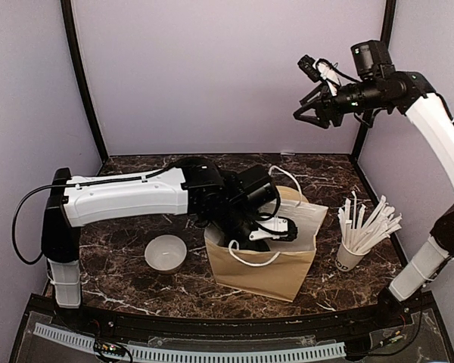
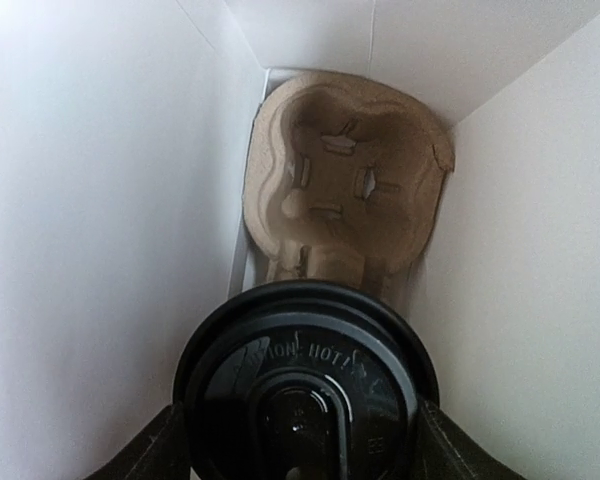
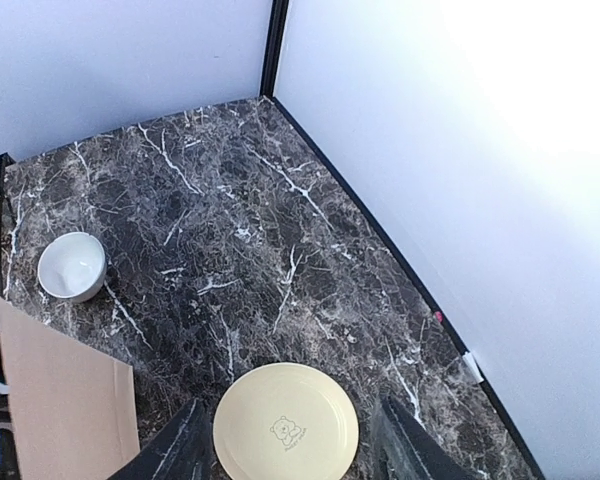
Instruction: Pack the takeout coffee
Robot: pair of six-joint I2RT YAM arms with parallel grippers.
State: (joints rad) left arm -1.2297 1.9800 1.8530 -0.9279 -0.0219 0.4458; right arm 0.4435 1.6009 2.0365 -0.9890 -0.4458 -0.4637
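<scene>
In the left wrist view, the takeout coffee's round black lid point(image 2: 305, 385), marked "CAUTION HOT", fills the lower frame. My left gripper point(image 2: 305, 445) is shut on the cup, with a dark finger point(image 2: 145, 450) on each side. The cup body is hidden under the lid. It hangs inside the brown paper bag point(image 1: 265, 265), above a pulp cup carrier point(image 2: 345, 185) on the bag's floor. In the top view my left gripper point(image 1: 266, 227) reaches into the bag mouth, and the cup is hidden there. My right gripper point(image 1: 309, 113) is open and empty, raised high at the back right.
A wide white bowl point(image 1: 166, 253) sits left of the bag. A white cup of white straws point(image 1: 356, 246) stands to its right. The right wrist view shows a pale yellow plate point(image 3: 286, 425) on the marble, the bowl point(image 3: 72, 266) and the bag's side point(image 3: 60, 400).
</scene>
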